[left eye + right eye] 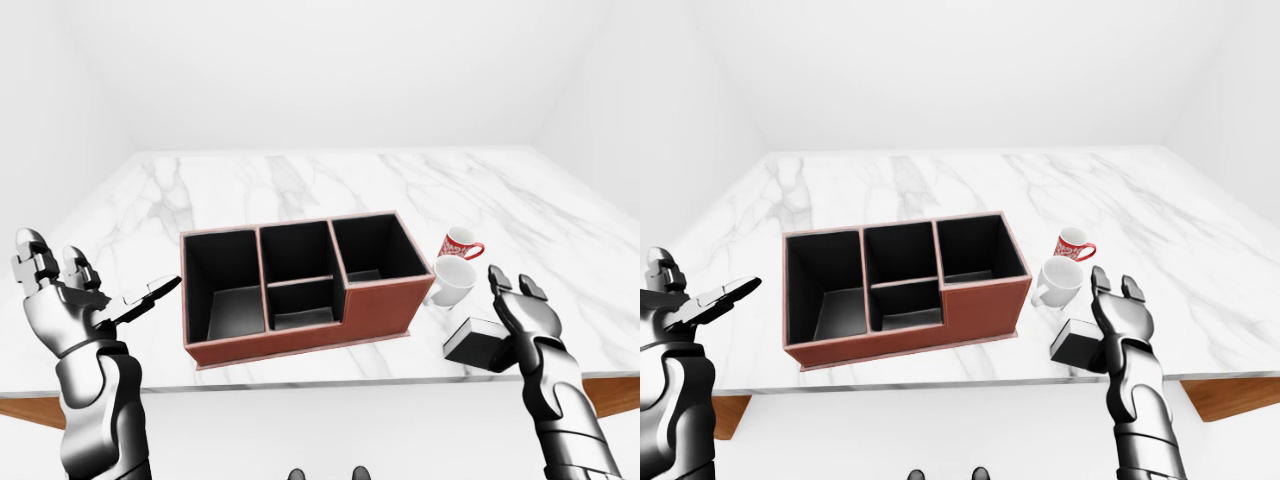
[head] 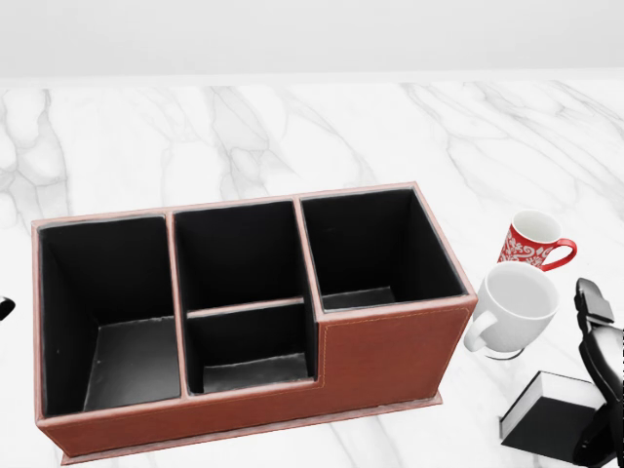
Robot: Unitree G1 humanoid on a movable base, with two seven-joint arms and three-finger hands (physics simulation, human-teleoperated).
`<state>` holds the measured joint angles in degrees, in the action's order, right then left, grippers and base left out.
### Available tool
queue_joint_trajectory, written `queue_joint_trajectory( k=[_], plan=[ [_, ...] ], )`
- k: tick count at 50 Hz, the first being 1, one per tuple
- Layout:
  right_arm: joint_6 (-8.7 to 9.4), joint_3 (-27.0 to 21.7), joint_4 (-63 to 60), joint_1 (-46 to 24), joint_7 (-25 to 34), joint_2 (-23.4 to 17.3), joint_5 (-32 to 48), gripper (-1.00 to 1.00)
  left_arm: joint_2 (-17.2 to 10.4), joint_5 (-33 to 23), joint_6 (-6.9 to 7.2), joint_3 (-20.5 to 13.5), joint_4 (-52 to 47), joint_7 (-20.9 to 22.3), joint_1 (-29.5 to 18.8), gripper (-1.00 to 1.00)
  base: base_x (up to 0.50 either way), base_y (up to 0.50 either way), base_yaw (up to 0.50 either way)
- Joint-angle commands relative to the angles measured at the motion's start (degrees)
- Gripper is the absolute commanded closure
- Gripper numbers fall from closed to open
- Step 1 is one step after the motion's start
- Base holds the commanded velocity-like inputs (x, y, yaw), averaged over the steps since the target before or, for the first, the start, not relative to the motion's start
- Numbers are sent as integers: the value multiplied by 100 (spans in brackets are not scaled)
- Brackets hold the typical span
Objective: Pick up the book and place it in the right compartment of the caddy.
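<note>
My right hand at the book, my left hand raised and empty.

Left-eye view: the book (image 1: 478,342) is a small black block with a white page edge, standing upright on the veined marble table (image 1: 300,180), right of the reddish-brown, black-lined caddy (image 1: 300,345). My right hand (image 1: 520,315) stands just beside it, fingers spread, not clenched; my left hand (image 1: 70,300) hangs open, holding nothing.
Head view: a glossy white mug (image 2: 512,310) and a red patterned mug (image 2: 531,242) stand just above the book, beside the caddy's right compartment (image 2: 375,249).
Right-eye view: the metal fingers (image 1: 1110,300) overlap the book's right side; contact unclear.
</note>
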<state>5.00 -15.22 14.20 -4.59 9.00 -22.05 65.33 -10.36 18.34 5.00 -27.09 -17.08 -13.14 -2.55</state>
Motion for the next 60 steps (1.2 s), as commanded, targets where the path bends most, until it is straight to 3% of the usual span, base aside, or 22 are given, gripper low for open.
queue_joint_trajectory(
  k=[1, 14, 15, 17, 22, 35, 49, 51, 55, 57, 60],
  plan=[
    [0, 70, 227, 14, -52, 20, -22, -100, -1, 2, 0, 3, 36, 7, 4, -100, 0, 0, 0],
    [0, 38, 5, 124, 302, 24, -24, -100, -4, 7, 0, -3, -31, -11, 6, -100, 0, 0, 0],
    [0, 30, 76, 110, 259, 32, -51, -7, -2, 4, 0, -5, -26, -8, 7, -100, 0, 0, 0],
    [0, 32, 195, 107, 128, 44, -100, 100, -2, 6, 0, -8, -31, -5, 7, -100, 0, 0, 0],
    [0, -44, -250, 217, 501, 49, -123, 100, 1, -1, 0, -5, -2, -1, 1, -100, 0, 0, 0],
    [0, -36, 20, 167, 280, 86, -142, 100, -6, 0, 0, 6, 74, 4, -7, -100, 0, 0, 0],
    [0, -140, -307, 255, 543, 80, -231, 100, -10, 1, 0, -2, 53, -1, -5, -100, 0, 0, 0],
    [0, -220, -569, 315, 725, 99, -314, 100, -19, -3, 0, -2, 62, -9, -17, -100, 0, 0, 0],
    [0, -620, -1719, 497, 1738, 97, -625, 100, -45, -24, 0, 2, -70, -42, -33, -100, 0, 0, 0],
    [0, -698, -1830, 537, 1862, 125, -604, 100, -55, -12, 0, -22, -166, -63, -32, -100, 0, 0, 0],
    [0, -1102, -2689, 717, 2651, 207, -744, 100, -52, -4, 0, -42, -186, -64, -49, -100, 0, 0, 0]
  ],
)
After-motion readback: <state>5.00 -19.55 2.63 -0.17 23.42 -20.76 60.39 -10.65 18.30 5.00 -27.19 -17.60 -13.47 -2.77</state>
